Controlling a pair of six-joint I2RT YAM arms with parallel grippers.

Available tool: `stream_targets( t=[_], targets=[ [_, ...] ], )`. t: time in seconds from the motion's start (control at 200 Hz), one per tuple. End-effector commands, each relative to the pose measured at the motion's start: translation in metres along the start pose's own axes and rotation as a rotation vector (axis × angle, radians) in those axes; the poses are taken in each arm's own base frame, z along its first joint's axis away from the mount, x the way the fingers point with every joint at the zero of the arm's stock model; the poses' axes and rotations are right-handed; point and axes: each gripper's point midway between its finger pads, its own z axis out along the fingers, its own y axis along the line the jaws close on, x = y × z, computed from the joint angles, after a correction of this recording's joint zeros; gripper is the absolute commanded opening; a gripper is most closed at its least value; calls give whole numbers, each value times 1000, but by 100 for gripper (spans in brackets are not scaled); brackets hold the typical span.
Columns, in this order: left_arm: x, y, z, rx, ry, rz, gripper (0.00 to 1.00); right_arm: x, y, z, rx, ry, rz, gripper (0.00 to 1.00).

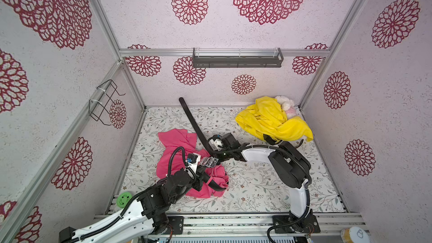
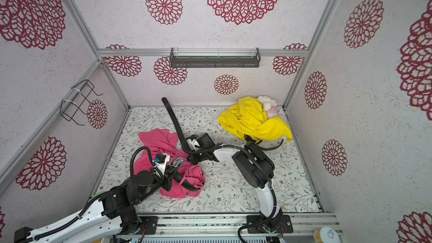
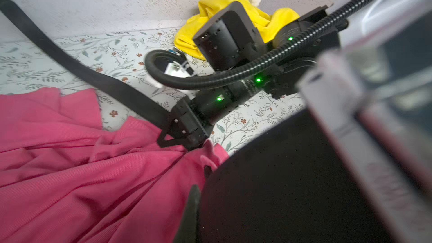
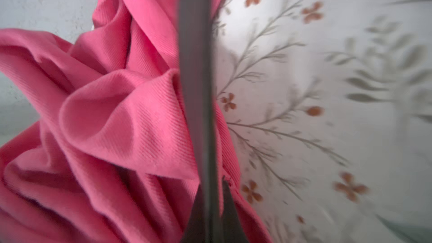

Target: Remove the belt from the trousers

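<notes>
Judging from the long black belt (image 1: 191, 119), free toward the back wall (image 1: 210, 90) yet threaded in the crumpled pink twill trousers (image 1: 173, 141) on the floral table (image 1: 257, 183), removal looks half done; right gripper (image 3: 166, 129) clamped on it, left gripper (image 1: 203, 176) shut, apparently on its buckle end

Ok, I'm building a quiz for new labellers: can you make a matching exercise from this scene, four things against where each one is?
Things:
1 belt
2 trousers
3 yellow cloth
4 green disc

Places:
a far right corner of the table
b near left edge, beside the table
c crumpled left of centre
d one end reaching up the back wall

Pairs: 1-d, 2-c, 3-a, 4-b
</notes>
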Motion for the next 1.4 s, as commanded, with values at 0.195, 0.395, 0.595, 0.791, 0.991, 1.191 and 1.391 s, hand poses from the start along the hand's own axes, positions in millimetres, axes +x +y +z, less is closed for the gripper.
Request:
stream_targets(
  t=[0.195,0.395,0.595,0.791,0.991,1.191,1.391],
  targets=[
    [-70,34,-12,-156,-141,52,0,-73,-84,-189,504,-204,51,0],
    [-69,54,27,-194,-132,-43,0,-35,-118,-205,571,-115,92,51],
    [-47,39,47,-88,-75,-52,0,-4,-103,-223,525,-186,114,86],
    [-46,40,39,-84,-90,-70,0,37,-58,-215,388,-191,86,86],
    [-40,46,29,-109,-78,-58,0,64,-28,-165,271,-155,52,84],
    [-34,45,28,-102,-57,-60,0,63,-17,-128,236,-132,0,83],
    [-37,45,27,-103,-61,-50,0,61,-18,-98,217,-108,11,83]
  ],
)
